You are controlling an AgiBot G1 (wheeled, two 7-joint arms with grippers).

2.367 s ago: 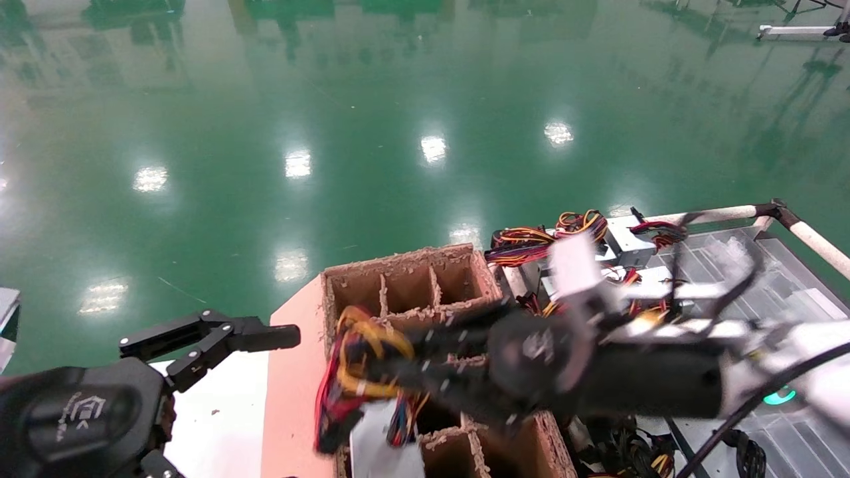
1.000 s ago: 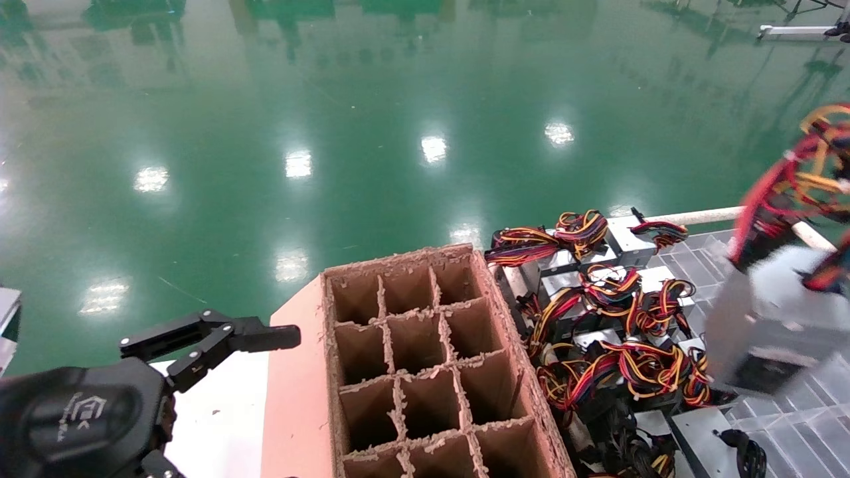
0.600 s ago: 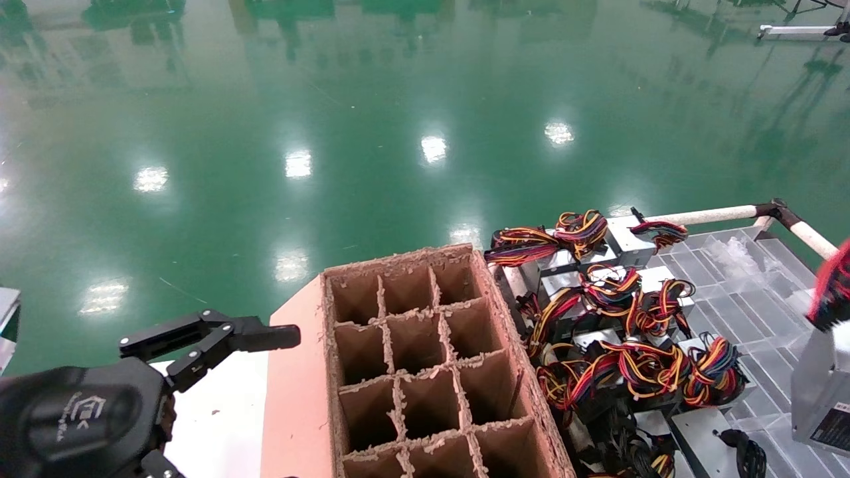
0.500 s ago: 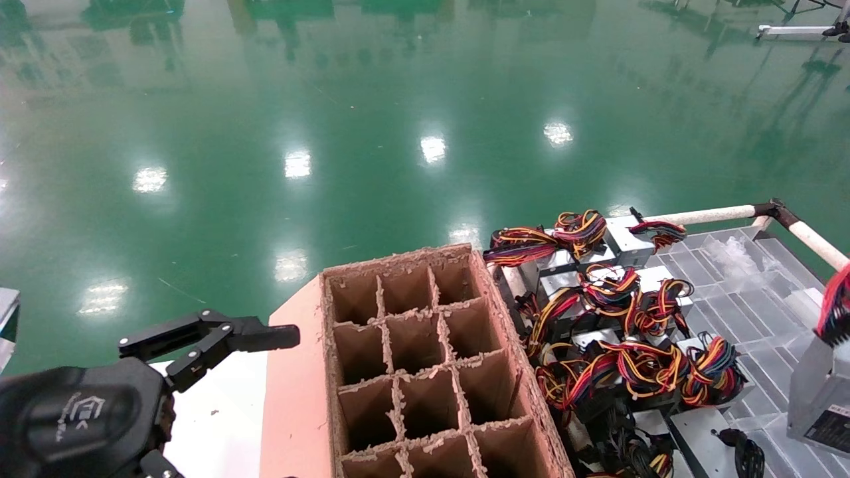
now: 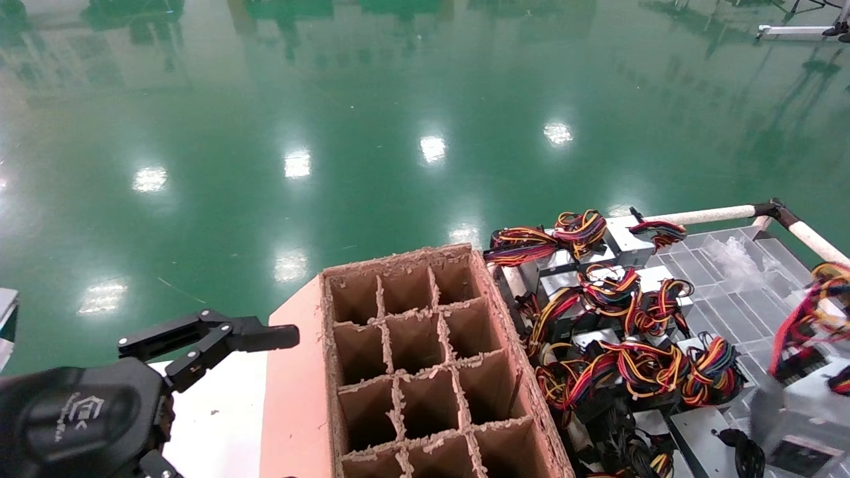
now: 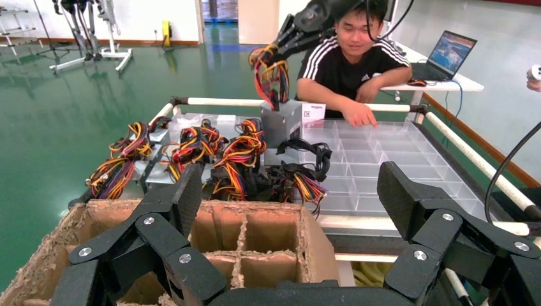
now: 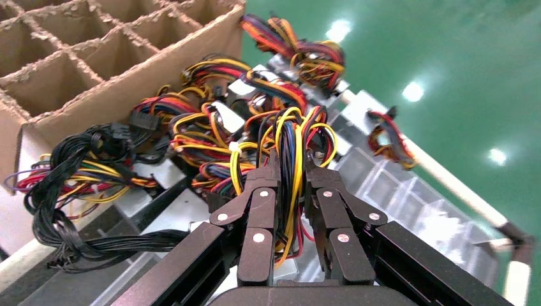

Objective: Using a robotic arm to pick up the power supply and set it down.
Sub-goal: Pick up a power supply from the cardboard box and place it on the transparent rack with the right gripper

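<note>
Lowering now: the power supply [image 5: 800,415] hangs at the far right edge of the head view, w/ its grey case nearer the clear plastic tray [image 5: 744,279] than half a sec ago, when it sat higher and mostly out of shot. Approx 2 s back it was over the cardboard divider box [image 5: 425,372]; that box now has nothing in the cells I can see. So it's been carried across to the tray side, and I'd judge the set-down is the step in hand.

The right gripper [image 7: 290,185] has its fingers closed tight on the wire bundle [image 7: 293,146], not on the case, so the unit dangles below. From the left wrist cam you see it hanging over the tray by its wires [image 6: 269,67].

The left gripper [image 5: 219,335] is parked at the near left beside the box, fingers spread wide, holding nothing, same as before.

Other PSUs [image 5: 617,318] crowd the tray's left part; bare cells lie to the right.
</note>
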